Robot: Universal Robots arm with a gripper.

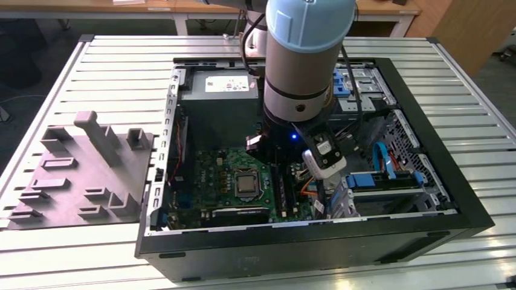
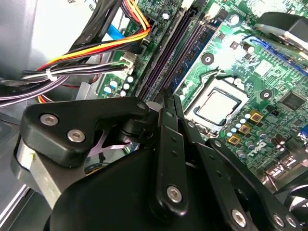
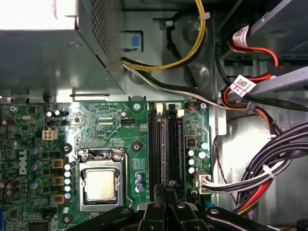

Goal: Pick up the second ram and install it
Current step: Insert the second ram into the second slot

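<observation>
My gripper (image 3: 167, 186) is shut, its two thin black fingertips pressed together right over the long black memory slots (image 3: 163, 144) on the green motherboard (image 3: 110, 120). In the second wrist view the gripper (image 2: 171, 102) points down the same slots (image 2: 178, 53). I cannot tell the second ram apart from the slots: any stick there is seen edge-on. In the exterior view the arm (image 1: 303, 72) reaches down into the open computer case (image 1: 435, 199), above the slots (image 1: 281, 184).
The silver processor socket (image 3: 100, 184) lies beside the slots. A bundle of coloured cables (image 3: 269, 168) runs on their other side. The power supply (image 1: 219, 90) fills the case's far left corner. A grey holder block (image 1: 81, 175) stands on the slatted table at the exterior view's left.
</observation>
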